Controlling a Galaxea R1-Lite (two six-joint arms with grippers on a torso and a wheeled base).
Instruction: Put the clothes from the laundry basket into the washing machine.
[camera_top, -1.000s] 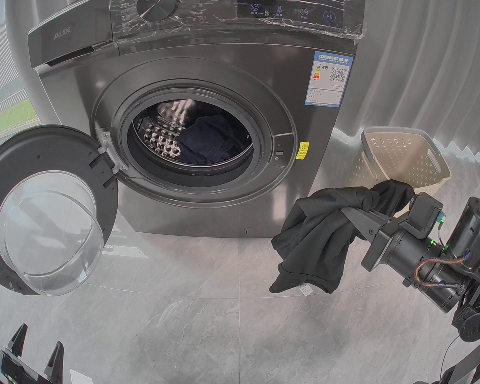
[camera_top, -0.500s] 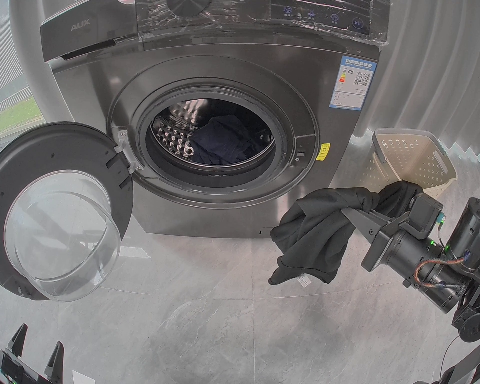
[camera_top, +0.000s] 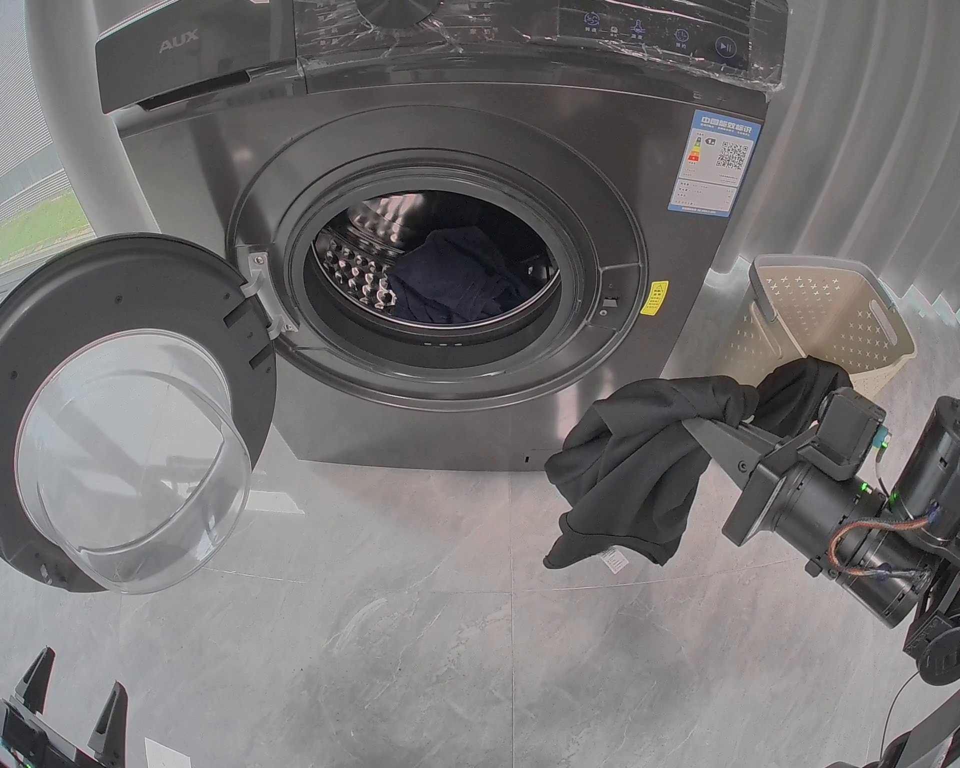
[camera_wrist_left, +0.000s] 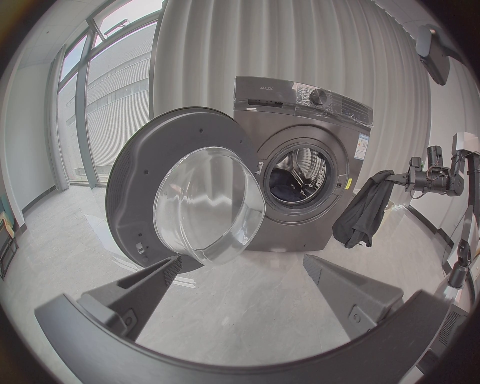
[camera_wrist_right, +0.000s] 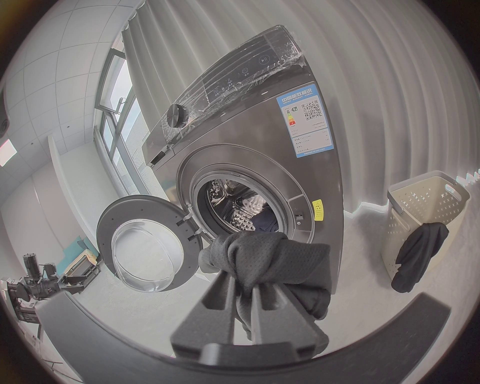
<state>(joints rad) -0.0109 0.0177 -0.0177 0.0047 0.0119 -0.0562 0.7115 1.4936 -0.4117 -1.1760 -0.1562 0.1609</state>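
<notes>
The right gripper (camera_wrist_right: 244, 292) pinches a black garment (camera_top: 630, 470) between its 2 nearly closed fingers. The cloth bunches over the fingertips and hangs below them, clear of the floor (camera_top: 400, 620), before the lower right corner of the washing machine (camera_top: 480, 120). Its door (camera_top: 130, 290) stands open, with dark clothes (camera_top: 450, 280) in the drum. The laundry basket (camera_top: 830, 310) stands just beside the machine, with 1 dark garment (camera_wrist_right: 419, 255) draped over its rim. The left gripper (camera_wrist_left: 241, 259) is spread wide and empty.

At upper centre the mouth of the washing machine (camera_top: 560, 130) is gaping unblocked, a dark cloth (camera_top: 450, 282) lying low in its drum. The swung-out door (camera_top: 110, 290) is barring the left side. The machine's front panel is separating the mouth from the right pincer (camera_top: 695, 428) gripping a black garment (camera_top: 630, 470).
</notes>
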